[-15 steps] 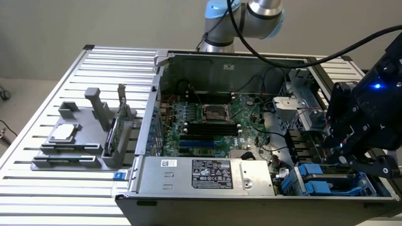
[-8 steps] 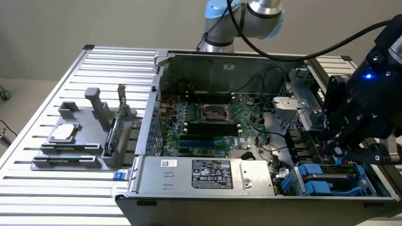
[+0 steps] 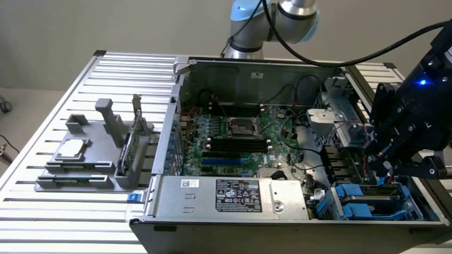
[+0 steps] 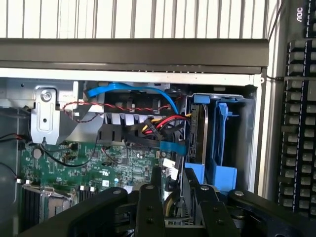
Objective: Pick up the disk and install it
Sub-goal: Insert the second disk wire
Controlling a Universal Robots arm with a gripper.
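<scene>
The disk (image 4: 197,133) is seen standing on edge in the blue drive bay (image 3: 373,200) at the front corner of the open computer case (image 3: 211,233), at the exterior view's right, its long axis running down into the bay. The hand (image 4: 174,197) hangs to one side of it, fingers (image 4: 150,207) set narrow. They are still open and do not touch the disk.
</scene>
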